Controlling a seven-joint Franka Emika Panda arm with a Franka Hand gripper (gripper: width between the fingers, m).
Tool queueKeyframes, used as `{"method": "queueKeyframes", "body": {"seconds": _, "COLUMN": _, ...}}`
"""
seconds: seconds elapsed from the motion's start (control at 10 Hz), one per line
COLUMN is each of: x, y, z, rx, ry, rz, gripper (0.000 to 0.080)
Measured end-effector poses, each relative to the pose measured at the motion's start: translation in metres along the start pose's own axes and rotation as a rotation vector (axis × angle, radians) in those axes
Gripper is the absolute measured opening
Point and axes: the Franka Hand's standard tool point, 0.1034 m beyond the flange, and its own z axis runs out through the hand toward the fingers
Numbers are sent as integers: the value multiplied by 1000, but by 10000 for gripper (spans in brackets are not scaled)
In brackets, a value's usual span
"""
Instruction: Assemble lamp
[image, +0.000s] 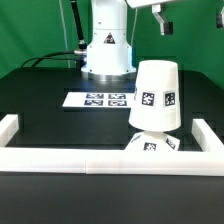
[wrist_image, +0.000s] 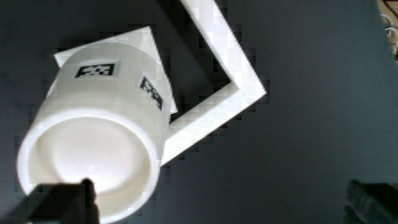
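The white cone-shaped shade (image: 157, 95) stands wide end down on the small white base block (image: 151, 146), close to the front rail, and leans slightly. Both show black-white tags. The bulb is hidden. The gripper (image: 160, 17) hangs high above the table at the exterior view's upper right, well clear of the shade. In the wrist view the shade (wrist_image: 107, 120) is seen from above with its narrow top end showing. The gripper (wrist_image: 217, 205) is open and empty, with one dark finger (wrist_image: 63, 200) over the shade's rim and the other far to the side.
The marker board (image: 100, 99) lies flat in front of the robot's white pedestal (image: 107, 50). White border rails run along the front (image: 100, 161), the exterior view's left (image: 8, 128) and right (image: 206, 132). A rail corner (wrist_image: 228, 75) shows beside the shade in the wrist view.
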Motion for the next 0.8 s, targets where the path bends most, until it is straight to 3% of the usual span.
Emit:
{"method": "queueKeyframes", "body": {"seconds": 0.3, "x": -2, "y": -1, "z": 0, "rx": 0, "ry": -2, "rz": 21, "gripper": 699}}
{"method": "queueKeyframes", "body": {"seconds": 0.5, "x": -23, "y": -7, "z": 2, "rx": -14, "ry": -29, "rz": 188, "gripper": 699}}
{"method": "queueKeyframes", "body": {"seconds": 0.8, "x": -26, "y": -5, "z": 6, "rx": -19, "ry": -30, "rz": 208, "gripper": 699}}
